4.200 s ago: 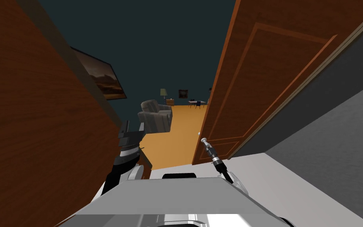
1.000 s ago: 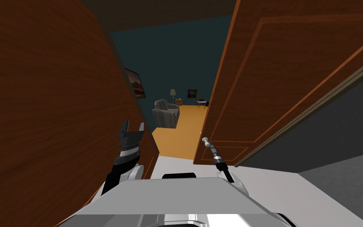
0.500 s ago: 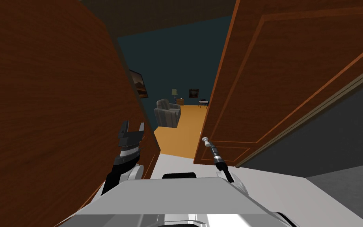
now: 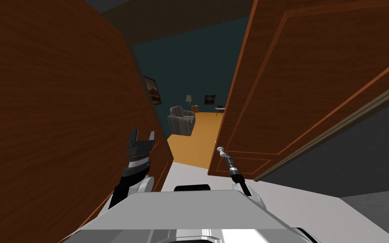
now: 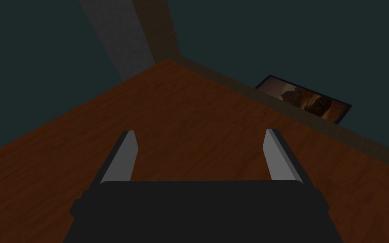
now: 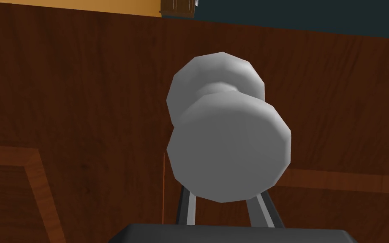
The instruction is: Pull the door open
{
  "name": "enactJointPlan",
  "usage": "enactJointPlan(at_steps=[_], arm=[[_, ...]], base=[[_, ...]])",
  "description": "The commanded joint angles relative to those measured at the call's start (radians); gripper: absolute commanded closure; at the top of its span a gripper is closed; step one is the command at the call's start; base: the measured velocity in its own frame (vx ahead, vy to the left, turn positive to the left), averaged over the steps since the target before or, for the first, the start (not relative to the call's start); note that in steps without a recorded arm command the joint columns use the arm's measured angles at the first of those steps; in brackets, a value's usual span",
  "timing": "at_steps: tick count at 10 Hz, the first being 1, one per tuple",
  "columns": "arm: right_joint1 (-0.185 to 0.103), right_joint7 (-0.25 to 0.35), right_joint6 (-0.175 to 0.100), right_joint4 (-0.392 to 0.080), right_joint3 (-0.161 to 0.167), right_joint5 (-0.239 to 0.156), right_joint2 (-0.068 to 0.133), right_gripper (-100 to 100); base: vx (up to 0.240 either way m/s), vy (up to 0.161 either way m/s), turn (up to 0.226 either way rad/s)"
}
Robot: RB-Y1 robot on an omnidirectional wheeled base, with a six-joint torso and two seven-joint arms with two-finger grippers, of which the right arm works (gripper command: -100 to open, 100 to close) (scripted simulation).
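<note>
- Right wrist view: the right gripper's fingers (image 6: 188, 206) stand close together, clamped on the sides of the pale grey door knob (image 6: 227, 143).
- The knob sits on the brown wooden door (image 6: 62, 97), near its free edge.
- Head view: the right gripper (image 4: 220, 151) is at the same spot low on the door as 4.2 s ago.
- I have moved since then. The armchair (image 4: 181, 120) looks smaller, the wooden panel (image 4: 41, 105) on the left covers more, and more pale floor (image 4: 189, 173) shows.
- The left gripper (image 4: 140, 136) is raised beside that panel, fingers spread wide, holding nothing.
</note>
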State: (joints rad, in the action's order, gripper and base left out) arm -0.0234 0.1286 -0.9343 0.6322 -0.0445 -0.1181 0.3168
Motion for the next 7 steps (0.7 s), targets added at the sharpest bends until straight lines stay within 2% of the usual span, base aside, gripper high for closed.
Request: enactJointPlan(at_steps=[1,2,6,7], arm=[[-0.007,0.039,-0.001,0.011,0.020,-0.005,-0.019,100],[-0.007,0.072,0.002,0.012,0.028,-0.026,-0.017,100],[-0.007,0.080,0.002,0.001,0.028,-0.026,-0.017,100],[-0.007,0.122,0.004,0.014,0.035,-0.046,-0.016,100]], base=[[-0.054,-0.032,0.044],[-0.049,-0.028,0.117],[-0.010,-0.005,0.016],[-0.041,-0.008,0.089]])
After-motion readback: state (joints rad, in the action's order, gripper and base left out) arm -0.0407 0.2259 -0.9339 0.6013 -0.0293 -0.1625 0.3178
